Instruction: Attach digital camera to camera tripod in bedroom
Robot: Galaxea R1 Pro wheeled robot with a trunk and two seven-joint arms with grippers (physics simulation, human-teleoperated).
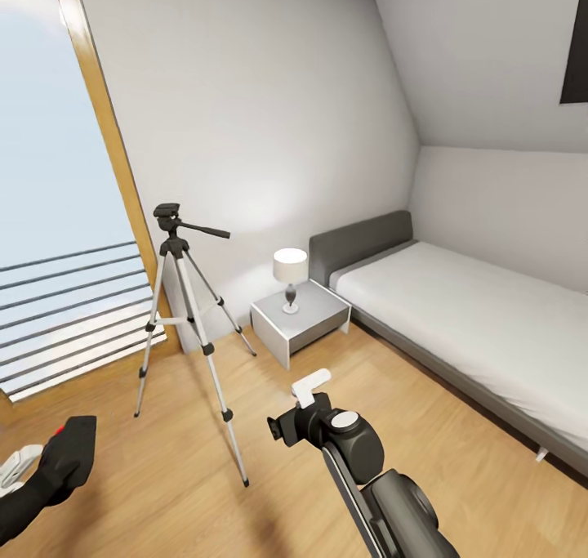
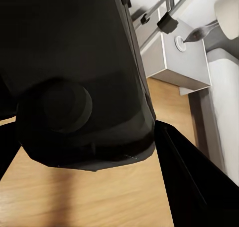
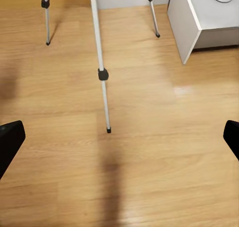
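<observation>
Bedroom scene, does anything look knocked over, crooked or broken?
Nothing stands out. The camera tripod stands upright on three spread legs, the lamp sits upright on the bedside table, and the digital camera is held in the left hand.

Camera tripod (image 1: pixel 186 313): legs looking like silver metal w/ slight sheen; joints, feet, head looking like matt black plastic. Digital camera (image 2: pixel 74 77): showing matt black casing, smooth. Floor (image 3: pixel 149 162): looking like light wood planks, smooth, giving soft gloss. Bedside tabletop (image 1: pixel 298 309): showing smooth grey finish, faint sheen. Mattress (image 1: pixel 474 313): looking like white cloth, matt. Bed frame (image 1: pixel 359 243): looking grey, matt, poss. fabric. Walls (image 1: pixel 269 92): appearing matt white.
</observation>
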